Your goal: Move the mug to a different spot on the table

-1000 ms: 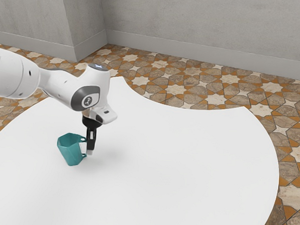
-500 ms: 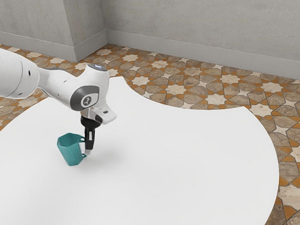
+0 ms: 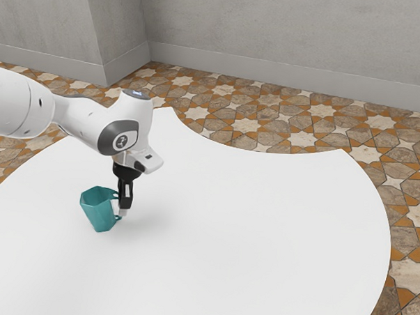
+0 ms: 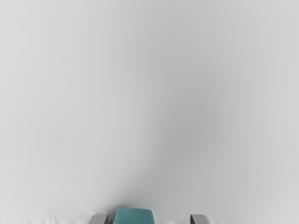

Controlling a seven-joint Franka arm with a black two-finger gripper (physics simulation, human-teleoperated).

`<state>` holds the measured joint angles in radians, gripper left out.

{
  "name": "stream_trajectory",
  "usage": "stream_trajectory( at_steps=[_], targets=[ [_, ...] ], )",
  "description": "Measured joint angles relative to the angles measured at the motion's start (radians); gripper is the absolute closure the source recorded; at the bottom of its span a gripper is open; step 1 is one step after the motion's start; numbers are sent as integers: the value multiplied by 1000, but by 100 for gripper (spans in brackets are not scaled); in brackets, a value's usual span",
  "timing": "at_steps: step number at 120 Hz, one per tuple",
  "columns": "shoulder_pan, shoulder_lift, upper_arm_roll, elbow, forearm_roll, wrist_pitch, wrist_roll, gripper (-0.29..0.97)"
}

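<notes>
A teal mug [image 3: 96, 208] stands on the white table [image 3: 249, 229] near the exterior view's left, leaning a little, with its handle toward my gripper. My black gripper [image 3: 125, 211] points down right beside the handle. In the wrist view a teal piece of the mug [image 4: 134, 215] lies between my two fingertips [image 4: 99, 218]. It sits close to one of them and a clear gap separates it from the other. The fingers stand wide apart, so the gripper is open.
The round white table stretches wide toward the exterior view's right and front. Its curved edge [image 3: 375, 206] borders a patterned tile floor [image 3: 302, 120]. A grey wall [image 3: 271, 28] stands behind.
My hand has crept slightly up and toward the exterior view's left. The mug has barely moved.
</notes>
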<state>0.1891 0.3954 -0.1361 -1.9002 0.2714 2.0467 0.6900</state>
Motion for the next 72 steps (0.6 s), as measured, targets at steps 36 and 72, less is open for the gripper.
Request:
stream_trajectory(
  at_steps=[36,72],
  targets=[
    [-3,-1,1,-1,13,-1,-20,57],
    [-19,3,1,-1,61,-9,-35,59]
  ],
)
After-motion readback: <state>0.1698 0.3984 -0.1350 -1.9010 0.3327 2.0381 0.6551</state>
